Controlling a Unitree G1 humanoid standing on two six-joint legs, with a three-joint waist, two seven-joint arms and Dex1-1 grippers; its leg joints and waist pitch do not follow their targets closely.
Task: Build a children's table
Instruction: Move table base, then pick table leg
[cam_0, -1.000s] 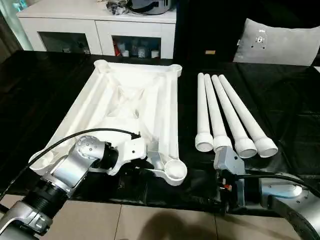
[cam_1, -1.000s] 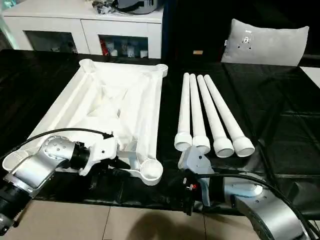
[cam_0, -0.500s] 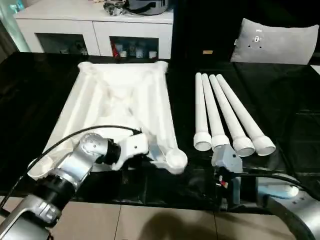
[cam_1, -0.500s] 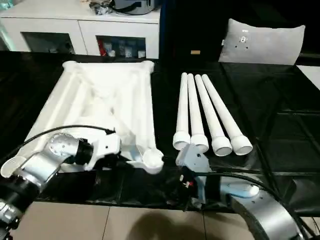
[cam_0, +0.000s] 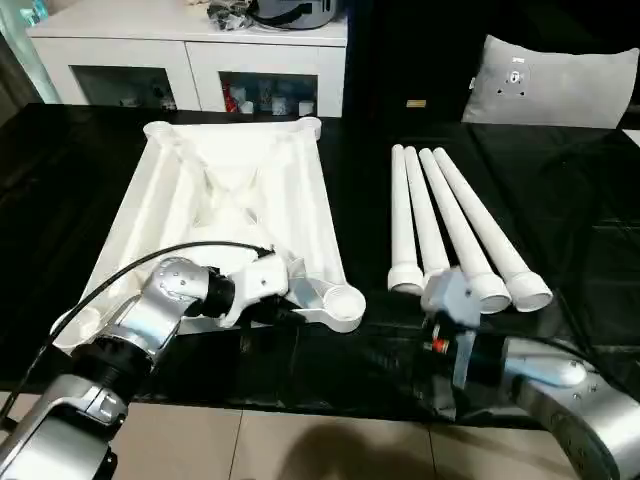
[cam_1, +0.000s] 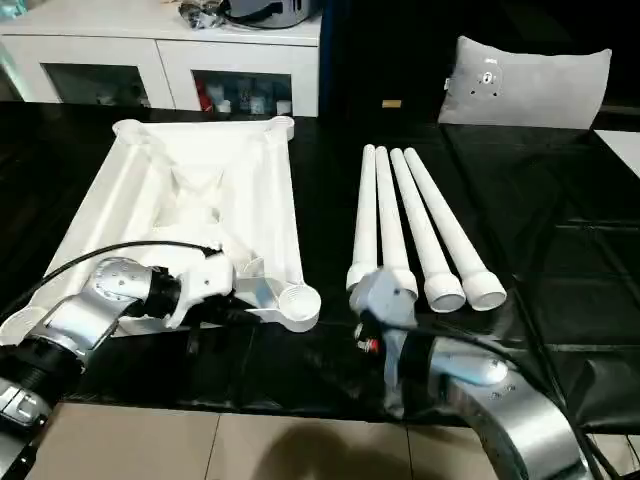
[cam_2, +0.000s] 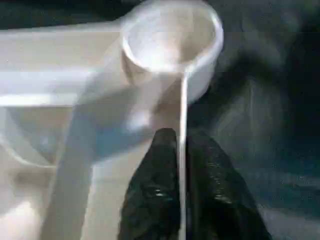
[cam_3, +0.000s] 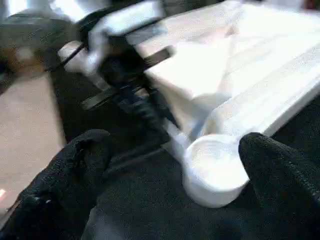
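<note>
White plastic square table top lies ribbed underside up on the black table, left half, round sockets at its corners. Near-right corner socket sits at the table's front part, close to the edge. Four white tapered tubular legs lie side by side just right of the top, touching each other, wide open ends toward the robot.

Left gripper is at the top's near edge, jaws closed on a thin white rib just left of the corner socket; black fingers pinch the rib from both sides. Right gripper hovers low over the table in front of the legs, jaws wide open, holding nothing, pointed toward the near-right corner socket.

Behind the table: white cabinet with glass doors, grey-white cushion at back right.
</note>
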